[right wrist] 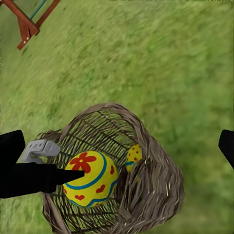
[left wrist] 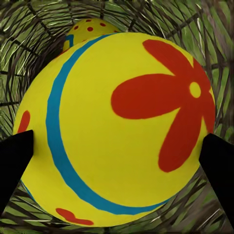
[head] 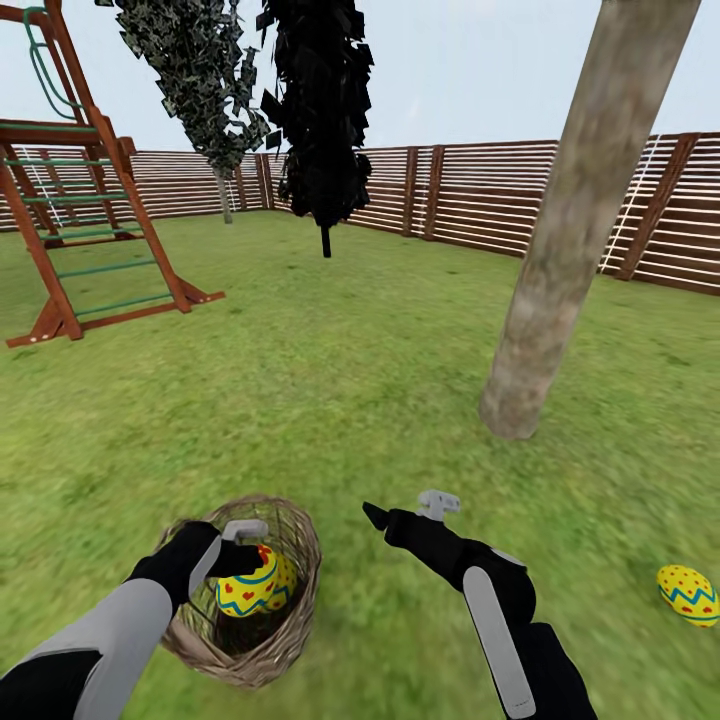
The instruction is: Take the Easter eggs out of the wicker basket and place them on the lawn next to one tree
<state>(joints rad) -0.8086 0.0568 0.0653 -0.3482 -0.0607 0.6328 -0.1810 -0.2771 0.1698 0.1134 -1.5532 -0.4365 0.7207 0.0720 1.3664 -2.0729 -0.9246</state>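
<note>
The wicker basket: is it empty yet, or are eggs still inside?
Not empty. The wicker basket holds two eggs: one between the left gripper's fingers, another behind it. A third egg lies on the lawn.

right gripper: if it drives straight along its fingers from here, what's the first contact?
Probably the wicker basket or the lawn beside it. The right gripper looks open and empty; its wrist view looks down on the basket, where the left gripper clasps an egg. Depth unclear.

Mottled green lawn (head: 330, 360) runs back to a brown slat fence (head: 480, 195) w/ pale sky above, a red-brown play tower (head: 70, 200) at far left, two dark narrow trees (head: 320, 110) mid-bkgd, a pale trunk (head: 575, 230) nearer right.
</note>
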